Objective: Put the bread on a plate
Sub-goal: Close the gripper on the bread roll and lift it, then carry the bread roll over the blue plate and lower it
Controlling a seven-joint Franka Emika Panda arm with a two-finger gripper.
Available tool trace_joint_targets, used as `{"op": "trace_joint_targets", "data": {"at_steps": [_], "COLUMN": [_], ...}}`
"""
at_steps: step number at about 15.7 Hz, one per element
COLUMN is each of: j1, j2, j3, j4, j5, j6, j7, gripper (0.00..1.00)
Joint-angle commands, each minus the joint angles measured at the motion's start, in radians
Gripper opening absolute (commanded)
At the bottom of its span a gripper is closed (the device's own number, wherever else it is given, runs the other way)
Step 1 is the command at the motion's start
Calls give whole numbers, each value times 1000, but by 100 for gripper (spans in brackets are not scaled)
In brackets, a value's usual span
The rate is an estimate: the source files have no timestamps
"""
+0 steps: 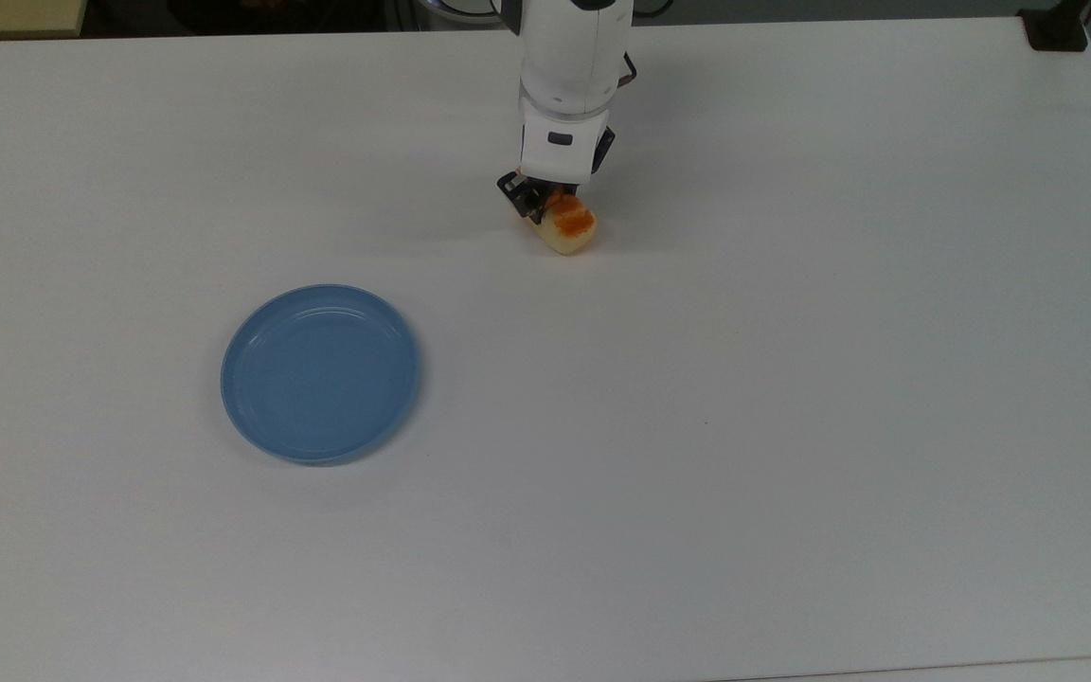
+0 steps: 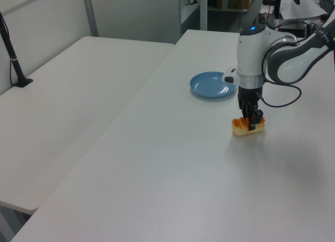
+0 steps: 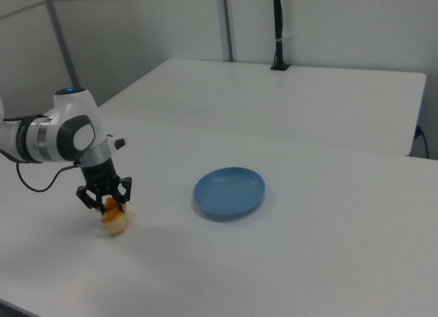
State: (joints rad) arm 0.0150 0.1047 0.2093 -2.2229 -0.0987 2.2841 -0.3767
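The bread [image 1: 569,230], a small loaf with an orange-brown top and cream sides, is low at the table surface near the far edge in the top view. My gripper [image 1: 545,201] points straight down over its far end, shut on the loaf with one black finger [image 1: 517,189] against its side. I cannot tell whether the loaf touches the table. The left view has the gripper [image 2: 251,120] on the bread [image 2: 243,128]; the right view has the gripper [image 3: 106,202] astride the bread [image 3: 114,221]. The light blue plate [image 1: 320,373] lies bare, well to the top view's lower left; it is also the plate [image 2: 212,85] and plate [image 3: 229,192].
The white table [image 1: 792,426] spreads wide around both things. A second white table [image 2: 68,95] adjoins it on the left view's left. A black post [image 3: 277,29] stands at the far side in the right view, and a black clamp [image 1: 1057,28] sits at the top view's upper right corner.
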Motion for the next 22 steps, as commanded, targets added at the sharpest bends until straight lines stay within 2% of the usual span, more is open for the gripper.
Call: {"op": "trace_joint_targets", "data": {"at_steps": [1, 5, 11, 15, 18, 22], "j1": [-19, -76, -168, -168, -168, -168], "j2": [-25, 6, 165, 279, 314, 326], "j3": [-4, -10, -14, -85, -132, -174], "j4": [69, 213, 488, 638, 681, 680], "j5": [-6, 42, 37, 28, 30, 34], "j6": [-84, -149, -224, -224, -225, -221], "j7": [33, 33, 71, 105, 111, 137], "gripper": [46, 42, 42, 39, 37, 36]}}
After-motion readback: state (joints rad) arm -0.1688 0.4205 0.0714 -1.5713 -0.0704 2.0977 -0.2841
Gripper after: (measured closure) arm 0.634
